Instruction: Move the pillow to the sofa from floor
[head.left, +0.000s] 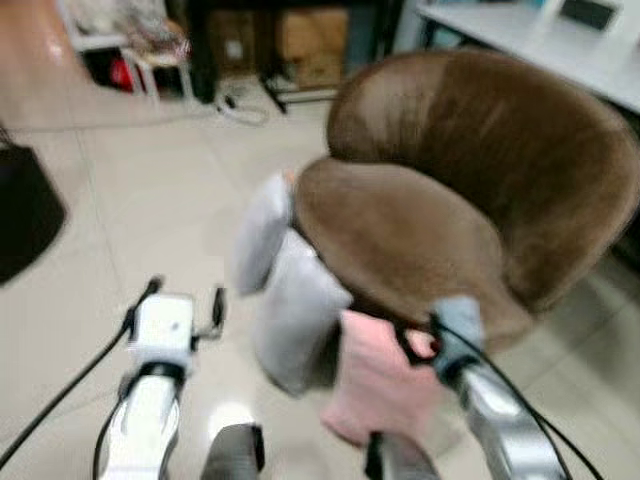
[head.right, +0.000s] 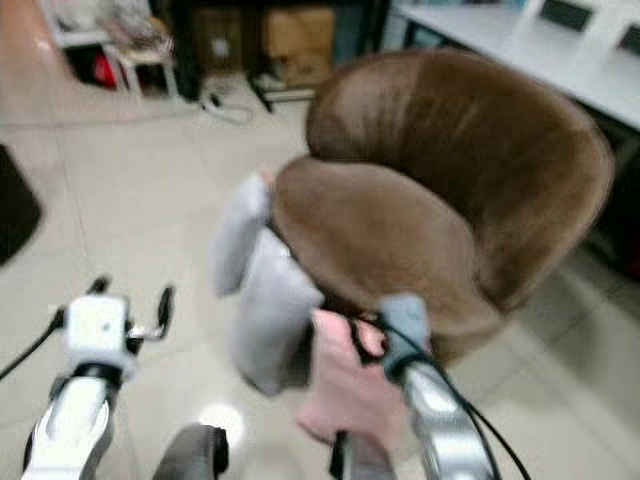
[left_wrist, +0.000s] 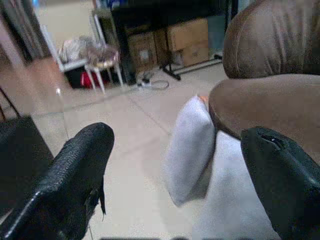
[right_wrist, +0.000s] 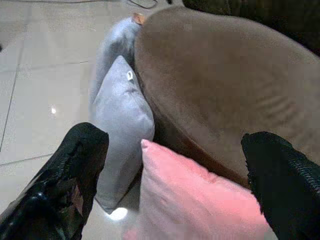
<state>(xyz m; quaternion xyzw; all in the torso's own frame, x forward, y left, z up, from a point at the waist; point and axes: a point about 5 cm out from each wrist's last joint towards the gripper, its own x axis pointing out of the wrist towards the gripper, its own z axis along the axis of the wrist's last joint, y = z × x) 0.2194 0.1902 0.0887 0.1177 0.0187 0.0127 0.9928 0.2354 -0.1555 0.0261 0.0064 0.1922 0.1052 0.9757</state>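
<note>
A pink pillow (head.left: 375, 385) stands on the floor, leaning on the front of the brown round sofa (head.left: 450, 200). Two grey pillows (head.left: 295, 320) lean on the sofa's left side, the farther one (head.left: 262, 232) higher up. My right gripper (head.left: 415, 340) hovers just above the pink pillow's top edge; in the right wrist view it (right_wrist: 175, 182) is open, its fingers (right_wrist: 70, 175) spread wide over the pink pillow (right_wrist: 200, 207). My left gripper (head.left: 185, 295) is open over bare floor left of the grey pillows, and the near grey pillow (left_wrist: 192, 145) lies ahead between its fingers (left_wrist: 75, 180).
A black object (head.left: 25, 210) sits on the floor at far left. Cardboard boxes (head.left: 310, 40), a white stool (head.left: 150, 50) and floor cables (head.left: 240, 105) are at the back. A white table (head.left: 540, 40) stands behind the sofa. Tiled floor (head.left: 150, 180) spreads to the left.
</note>
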